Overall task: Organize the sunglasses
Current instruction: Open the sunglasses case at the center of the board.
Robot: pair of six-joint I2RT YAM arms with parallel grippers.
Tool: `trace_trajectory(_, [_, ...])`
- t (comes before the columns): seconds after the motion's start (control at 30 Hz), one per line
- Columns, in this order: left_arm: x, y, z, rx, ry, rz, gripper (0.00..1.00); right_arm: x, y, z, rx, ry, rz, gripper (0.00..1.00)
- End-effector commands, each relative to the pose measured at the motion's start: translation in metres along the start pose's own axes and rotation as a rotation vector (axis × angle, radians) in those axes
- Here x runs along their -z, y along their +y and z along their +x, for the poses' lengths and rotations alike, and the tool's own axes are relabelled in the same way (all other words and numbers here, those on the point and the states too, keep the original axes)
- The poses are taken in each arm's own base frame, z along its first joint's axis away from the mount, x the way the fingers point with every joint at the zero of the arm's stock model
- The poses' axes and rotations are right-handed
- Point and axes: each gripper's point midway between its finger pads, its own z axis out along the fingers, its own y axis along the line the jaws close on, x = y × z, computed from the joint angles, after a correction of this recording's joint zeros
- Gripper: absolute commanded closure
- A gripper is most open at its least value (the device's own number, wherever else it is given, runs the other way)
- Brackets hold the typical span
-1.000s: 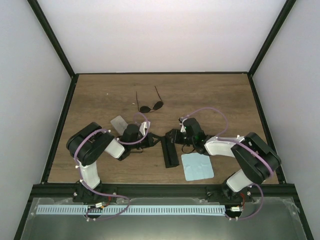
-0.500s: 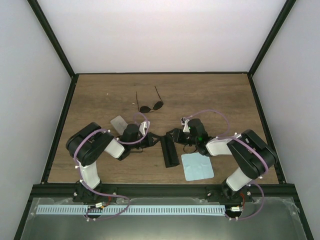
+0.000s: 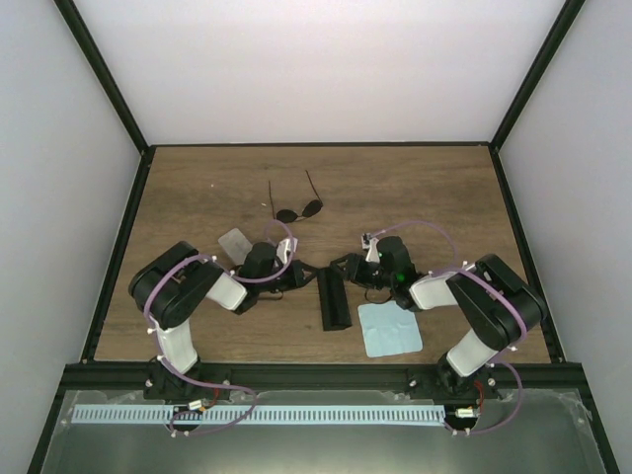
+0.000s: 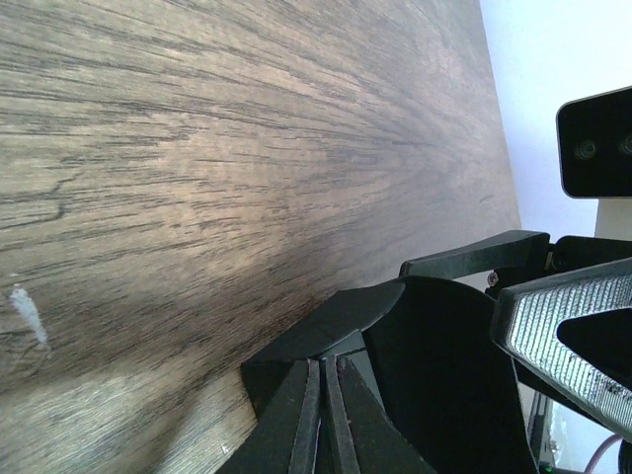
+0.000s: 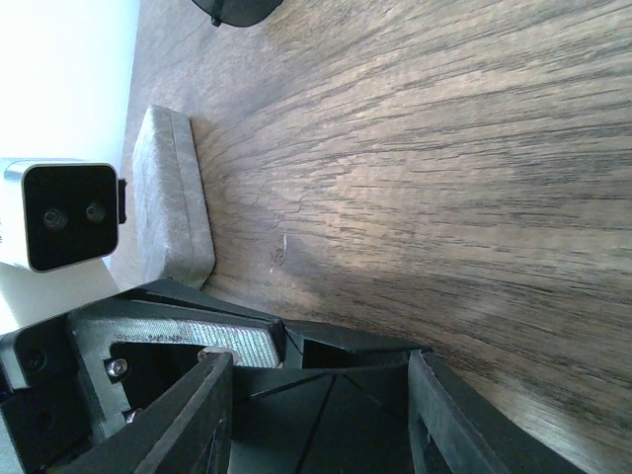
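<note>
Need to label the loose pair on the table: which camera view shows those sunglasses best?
Top external: the sunglasses lie in full view, arms spread open. The right wrist view catches only a dark lens edge at its top border; the left wrist view shows none of them.

Right wrist view's edge crops the sunglasses (image 5: 237,10).

Wood-grain table (image 3: 425,188); black frame rails (image 3: 106,77) along edges; plain white walls (image 3: 316,69) three sides; soft even light.

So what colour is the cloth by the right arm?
The cloth is light blue; top view shows best.
</note>
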Motion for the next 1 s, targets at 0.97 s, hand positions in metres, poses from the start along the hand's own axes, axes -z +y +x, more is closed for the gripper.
trace_trajectory(0.97, [0.005, -0.038, -0.008, -0.083, 0.008, -0.025, 0.94, 0.001, 0.049, 0.024, 0.128, 0.144, -0.127, 0.69])
